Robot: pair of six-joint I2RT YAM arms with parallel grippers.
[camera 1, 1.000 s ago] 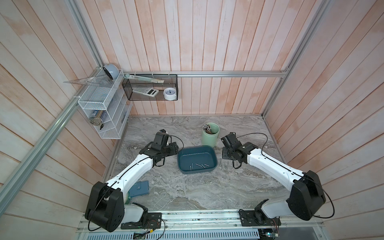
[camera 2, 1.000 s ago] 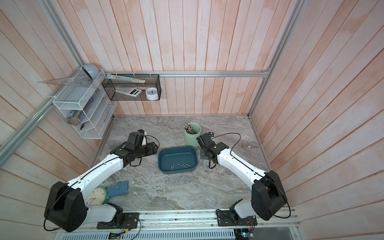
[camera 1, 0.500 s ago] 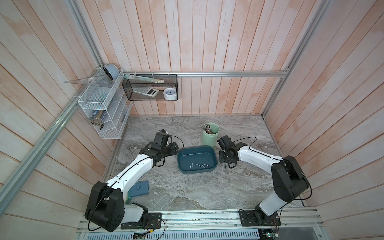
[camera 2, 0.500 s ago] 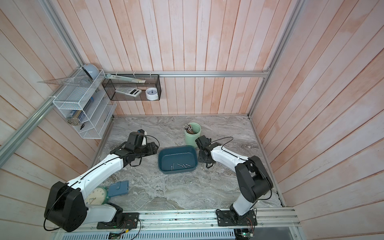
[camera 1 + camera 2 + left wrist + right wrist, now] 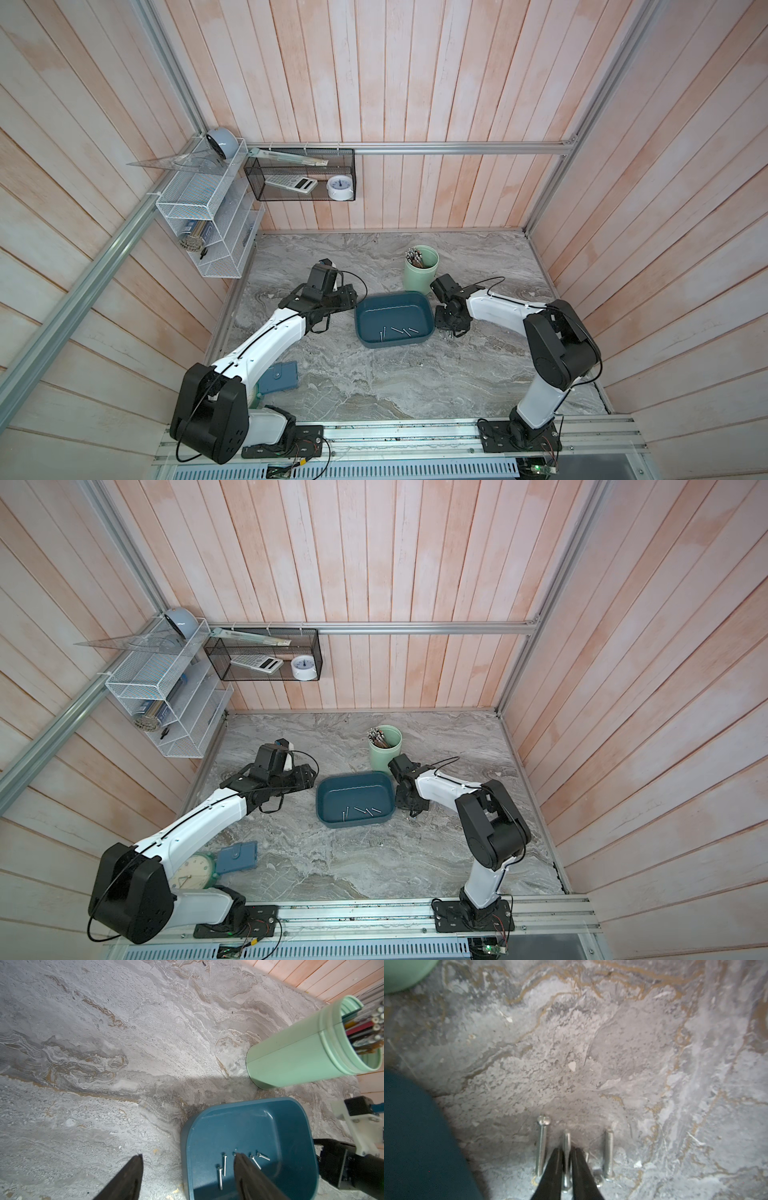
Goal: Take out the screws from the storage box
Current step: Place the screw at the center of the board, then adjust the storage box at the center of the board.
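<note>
The storage box (image 5: 390, 296) (image 5: 353, 776) is a dark teal tray in mid-table, with several silver screws (image 5: 397, 331) (image 5: 362, 811) (image 5: 223, 1164) on its floor. My left gripper (image 5: 351, 300) (image 5: 188, 1156) is open at the tray's left side, one finger outside the rim and one above the tray floor. My right gripper (image 5: 449, 332) (image 5: 566, 1150) points down at the table just right of the tray. Its fingers sit tight on either side of one screw (image 5: 566, 1138). Other screws (image 5: 542, 1142) lie loose on the table beside it.
A pale green cup (image 5: 420, 270) (image 5: 384, 750) (image 5: 301, 1055) of sticks stands just behind the tray's far right corner. A blue-grey case (image 5: 280, 376) and a green clock (image 5: 193, 872) lie near the left arm's base. Wire shelves (image 5: 203, 216) hang on the left wall.
My right gripper has come closer to the tray's right side and down to the table, with the arm's elbow folded back toward its base. The left arm has not moved.
</note>
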